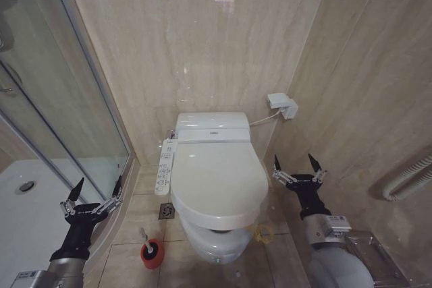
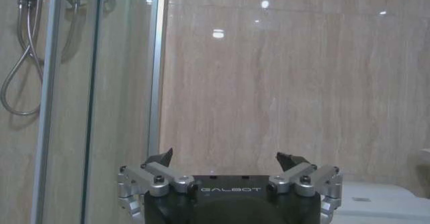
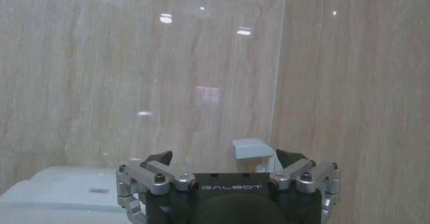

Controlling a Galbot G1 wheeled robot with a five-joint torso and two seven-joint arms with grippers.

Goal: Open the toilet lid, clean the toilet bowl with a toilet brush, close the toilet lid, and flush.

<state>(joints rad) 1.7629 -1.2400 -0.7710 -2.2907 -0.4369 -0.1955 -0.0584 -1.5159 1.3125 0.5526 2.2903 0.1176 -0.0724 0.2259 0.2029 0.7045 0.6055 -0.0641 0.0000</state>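
Observation:
The white glossy toilet lid (image 1: 217,177) lies shut over the toilet bowl (image 1: 214,239), whose inside is hidden. A white button panel (image 1: 165,165) runs along the bowl's left side. The toilet brush (image 1: 146,239) stands in its small red holder (image 1: 152,253) on the floor left of the bowl. My left gripper (image 1: 98,189) hovers open left of the toilet, above the shower tray's rim, and is empty; it also shows open in the left wrist view (image 2: 226,158). My right gripper (image 1: 295,164) hangs open and empty right of the lid, seen again in the right wrist view (image 3: 222,157).
A glass shower door (image 1: 64,92) and white curved shower tray (image 1: 27,214) fill the left. Tiled walls close in behind and on the right. A white wall box (image 1: 282,104) sits right of the toilet's back unit (image 1: 212,127). A floor drain (image 1: 167,212) lies by the bowl; a ribbed hose (image 1: 408,180) hangs right.

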